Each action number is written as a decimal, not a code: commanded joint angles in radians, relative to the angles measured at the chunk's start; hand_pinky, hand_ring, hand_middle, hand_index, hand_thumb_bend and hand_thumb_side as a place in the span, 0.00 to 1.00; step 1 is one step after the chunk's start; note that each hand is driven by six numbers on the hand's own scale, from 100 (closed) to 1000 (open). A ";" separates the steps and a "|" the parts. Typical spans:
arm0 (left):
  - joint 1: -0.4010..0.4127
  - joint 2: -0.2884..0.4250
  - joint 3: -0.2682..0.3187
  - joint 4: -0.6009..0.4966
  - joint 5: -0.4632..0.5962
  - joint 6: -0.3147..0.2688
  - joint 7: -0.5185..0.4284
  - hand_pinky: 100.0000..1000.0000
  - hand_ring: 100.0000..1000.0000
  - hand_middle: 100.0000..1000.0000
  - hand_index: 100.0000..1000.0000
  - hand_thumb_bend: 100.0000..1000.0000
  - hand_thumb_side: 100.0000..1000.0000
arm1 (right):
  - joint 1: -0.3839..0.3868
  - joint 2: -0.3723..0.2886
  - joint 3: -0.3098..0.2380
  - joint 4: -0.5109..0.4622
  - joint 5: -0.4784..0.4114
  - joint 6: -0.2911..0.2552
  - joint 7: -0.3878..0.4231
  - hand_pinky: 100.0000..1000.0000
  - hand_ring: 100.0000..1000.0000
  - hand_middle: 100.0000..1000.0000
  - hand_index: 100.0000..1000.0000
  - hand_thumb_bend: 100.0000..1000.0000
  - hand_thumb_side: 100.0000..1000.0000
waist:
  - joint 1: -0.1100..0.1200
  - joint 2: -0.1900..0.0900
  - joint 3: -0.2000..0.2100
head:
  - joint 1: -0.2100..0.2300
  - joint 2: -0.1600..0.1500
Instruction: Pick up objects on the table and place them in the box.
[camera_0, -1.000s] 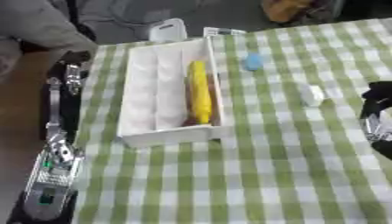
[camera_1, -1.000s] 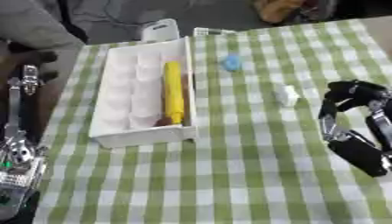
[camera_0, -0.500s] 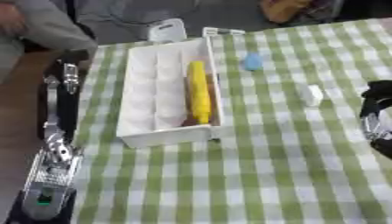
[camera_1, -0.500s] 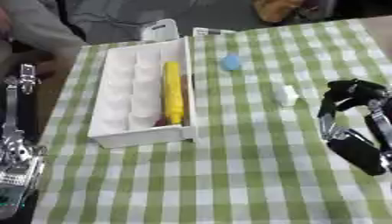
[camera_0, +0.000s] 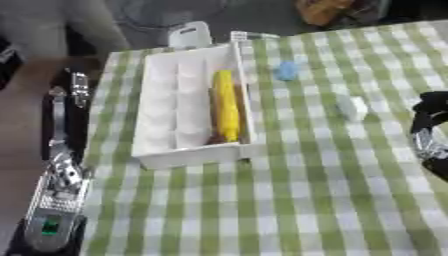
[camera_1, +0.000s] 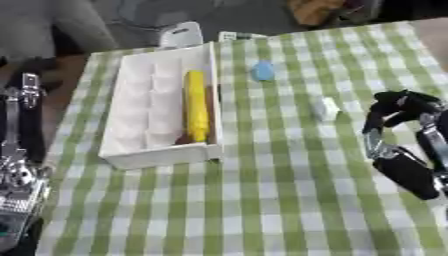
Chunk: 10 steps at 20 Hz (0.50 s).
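- Work surface: a table (camera_1: 289, 200) covered in a green-and-white checked cloth. A white box (camera_1: 140, 150) with long compartments lies on its left half, long axis running away from the robot.
- Completed so far: a long yellow object (camera_1: 196, 105) lies lengthwise in the right-hand compartment of the box. A dark reddish item lies under it along most of its length; its identity cannot be made out. The remaining compartments appear empty.
- Outstanding items: two objects are on the cloth, outside the box.
  - A small blue object (camera_1: 262, 71) lies just to the right of the box, level with its far half.
  - A small white object (camera_1: 327, 107) lies further right and nearer the robot, between the box and the right hand.
- Right hand (camera_1: 395, 117): positioned at the right edge of the table, near the white object but apart from it. The fingers are curled downward and enclose nothing visible.
- Left hand (camera_0: 54, 175): shows along the left edge of the view, beside the table and outside the cloth. Only silver and black hardware is visible; whether its fingers are apart or together cannot be told.
- Progress assessment: roughly one third to one half done, judged by count. One clear object is stowed, two are left.
- Probable next step: the white object is the closest to the right hand and is the likely next pick. The blue object would follow.
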 joint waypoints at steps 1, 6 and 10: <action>-0.005 0.021 0.000 -0.019 0.000 0.000 -0.005 0.76 1.00 0.63 0.75 0.06 0.97 | -0.030 -0.062 -0.006 -0.024 0.011 0.043 0.008 0.56 0.61 0.59 0.81 0.00 0.41 | -0.023 -0.038 0.003 | -0.009 0.005; -0.004 0.024 -0.008 -0.016 0.001 0.001 -0.013 0.76 1.00 0.63 0.75 0.06 0.97 | -0.067 -0.117 0.008 -0.024 0.053 0.109 0.041 0.56 0.60 0.61 0.82 0.00 0.33 | -0.026 -0.043 0.007 | -0.017 0.014; -0.003 0.024 -0.014 -0.013 0.002 0.000 -0.019 0.76 1.00 0.62 0.75 0.06 0.97 | -0.109 -0.153 0.035 -0.024 0.088 0.157 0.102 0.56 0.61 0.63 0.82 0.00 0.34 | -0.028 -0.046 0.010 | -0.023 0.023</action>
